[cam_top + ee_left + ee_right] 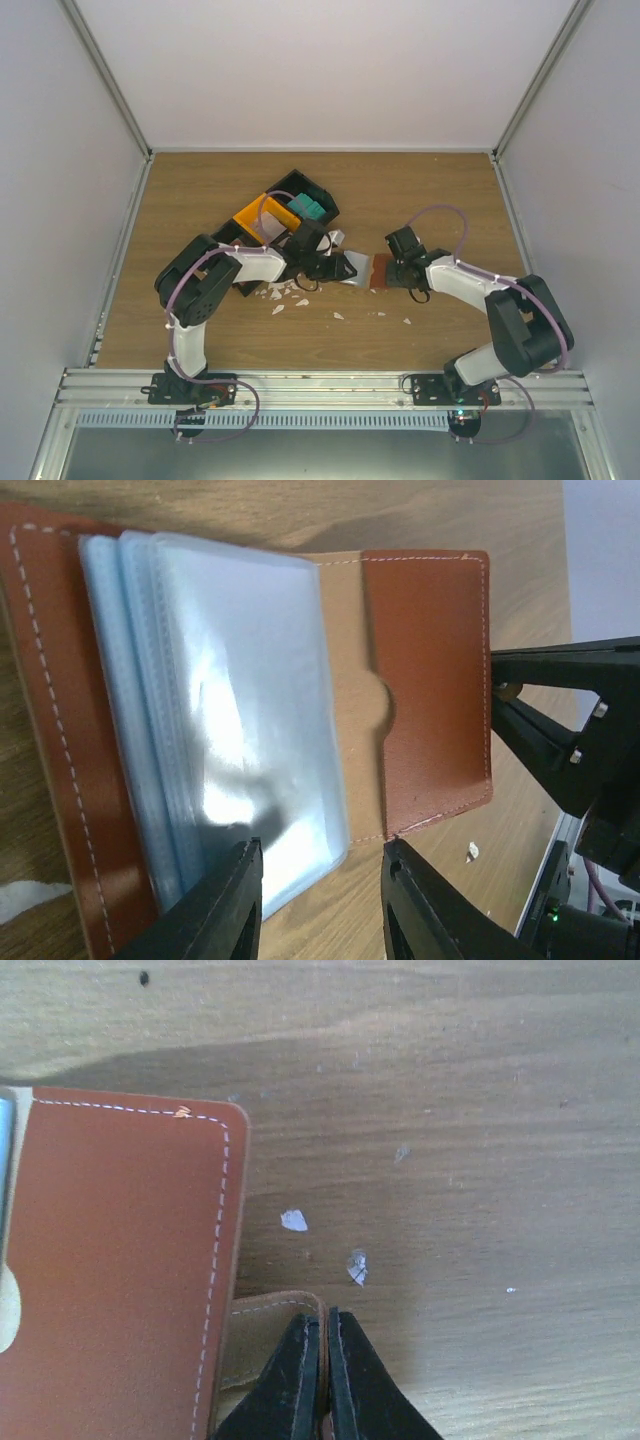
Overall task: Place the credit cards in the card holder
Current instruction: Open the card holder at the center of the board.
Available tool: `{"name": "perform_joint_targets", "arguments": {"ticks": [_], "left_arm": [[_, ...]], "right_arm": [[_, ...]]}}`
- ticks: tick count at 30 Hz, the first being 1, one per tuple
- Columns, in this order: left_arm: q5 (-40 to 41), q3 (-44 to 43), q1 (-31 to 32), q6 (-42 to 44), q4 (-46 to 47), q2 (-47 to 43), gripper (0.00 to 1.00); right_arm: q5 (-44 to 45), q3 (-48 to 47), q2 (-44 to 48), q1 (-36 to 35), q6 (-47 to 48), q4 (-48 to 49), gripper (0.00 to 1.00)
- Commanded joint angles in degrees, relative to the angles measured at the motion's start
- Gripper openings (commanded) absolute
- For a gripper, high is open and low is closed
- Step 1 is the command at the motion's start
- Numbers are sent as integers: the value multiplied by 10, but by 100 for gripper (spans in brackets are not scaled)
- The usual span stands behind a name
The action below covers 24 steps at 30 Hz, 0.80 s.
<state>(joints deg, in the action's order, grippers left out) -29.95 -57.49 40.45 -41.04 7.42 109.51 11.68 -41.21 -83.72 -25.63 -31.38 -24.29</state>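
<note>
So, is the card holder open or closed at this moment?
Open. The left wrist view shows the card holder spread flat, with its clear sleeves exposed.

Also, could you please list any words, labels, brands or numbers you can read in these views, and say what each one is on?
None can be read.
The card holder shows only plain leather and white stitching, and its clear sleeves look blank.
The teal card in the tray is too small to show any print.
</note>
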Motion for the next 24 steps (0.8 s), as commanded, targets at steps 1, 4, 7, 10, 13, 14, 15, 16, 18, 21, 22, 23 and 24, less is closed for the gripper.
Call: {"name": "perform_joint_targets", "arguments": {"ticks": [1,4,7,10,13,14,15,16,18,21,22,23,24], "left_arm": [[-11,-13,-2,10,-1,13,36],[-34,-28,0,19,0,5,36],[-50,-46,3,35,1,0,36],[-68,-75,11,52,-5,19,36],[-78,-129,18,68,-37,67,34],[-77,-142,19,68,-45,82,33],[-76,-148,20,66,-45,90,31],[-75,-151,21,61,-43,95,30],[-77,-156,23,58,-37,104,28],[-73,-162,24,59,-42,113,27],[-71,-163,24,58,-44,115,26],[-67,-164,24,57,-47,118,25],[-65,-164,24,55,-50,120,24]], "right_arm": [[13,-4,-5,5,-4,15,0],[6,-18,18,5,1,7,1],[-7,-31,35,6,9,0,6],[-8,-41,42,7,6,-14,12],[13,-49,52,6,-5,-27,20],[12,-50,59,7,-6,-27,22],[7,-52,70,7,-5,-27,26],[-1,-53,80,7,-3,-27,28],[-26,-55,106,7,1,-25,30],[-69,-54,144,6,3,-13,17],[-76,-51,151,7,1,-8,12],[-88,-48,157,6,-1,1,8],[-103,-45,159,7,-1,10,6]]}}
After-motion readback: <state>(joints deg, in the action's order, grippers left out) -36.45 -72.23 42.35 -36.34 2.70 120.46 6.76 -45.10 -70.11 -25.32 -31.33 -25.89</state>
